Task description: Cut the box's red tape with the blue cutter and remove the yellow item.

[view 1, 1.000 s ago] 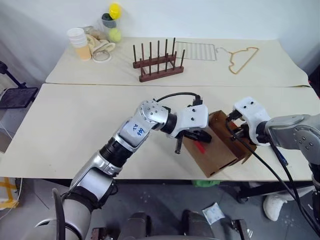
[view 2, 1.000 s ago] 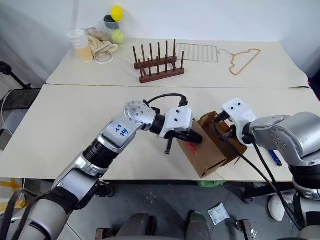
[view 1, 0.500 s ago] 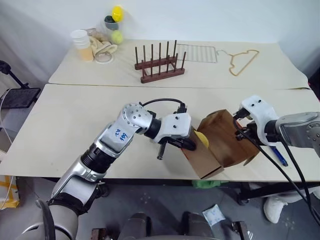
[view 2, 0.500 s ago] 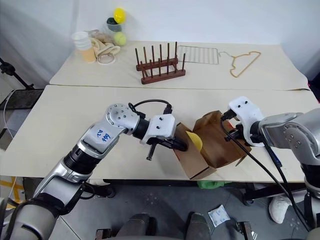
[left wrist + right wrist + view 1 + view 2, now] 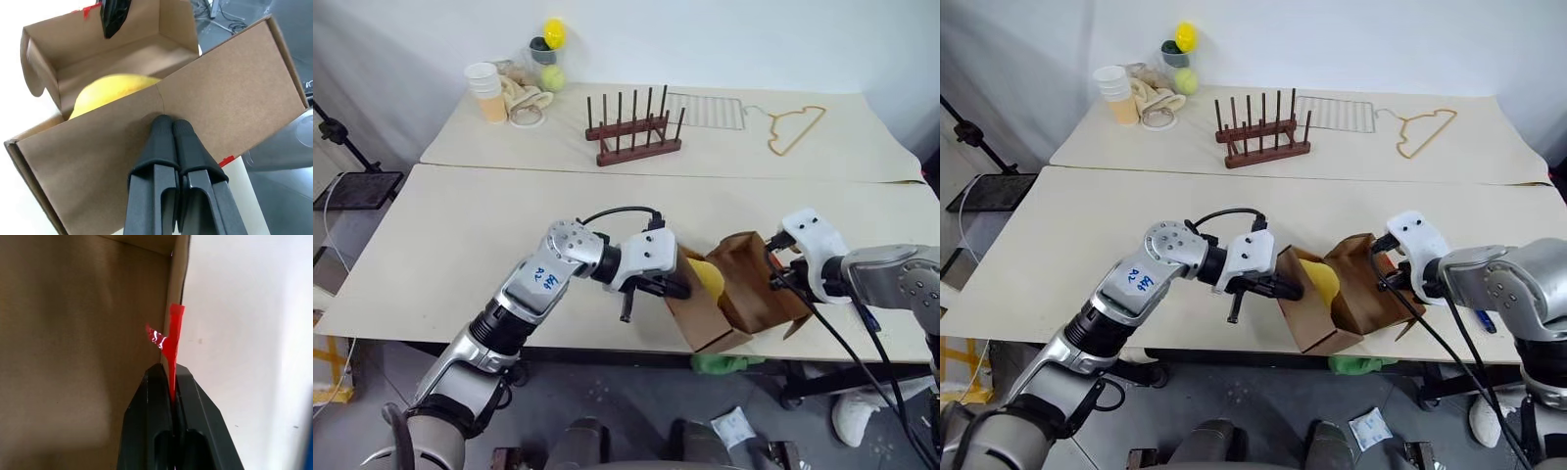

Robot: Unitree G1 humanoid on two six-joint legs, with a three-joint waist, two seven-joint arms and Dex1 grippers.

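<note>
Standing open at the near edge of the front table [image 5: 450,235]: the box [image 5: 705,313], flaps spread apart, the yellow item [image 5: 709,276] showing bright inside between them.

Left gripper [image 5: 168,125]: fingers pressed together, tips touching the outer face of the near flap; whether pinching the flap edge or only pressing against it, cannot tell. Yellow item bulging up just behind that flap in the left wrist view. A scrap of the red tape [image 5: 226,160] clinging to the flap edge beside the fingers, another bit on the far flap's rim.

Right gripper [image 5: 167,369]: fingers closed, pinching the far flap's edge, a torn strip of red tape sticking up between the tips. In the left eye view, sitting at the right side of the box, holding that flap outward [image 5: 781,266].

Lying on the table by the right arm, partly hidden: the blue cutter [image 5: 864,315], apart from both grippers.

Resting on the farther table: a wooden peg rack [image 5: 634,132], a wire grid [image 5: 705,106], a hanger [image 5: 793,127]; at the far left corner, stacked cups [image 5: 487,90], a rope ring, a smooth yellow ball [image 5: 554,31] and a tennis ball.
</note>
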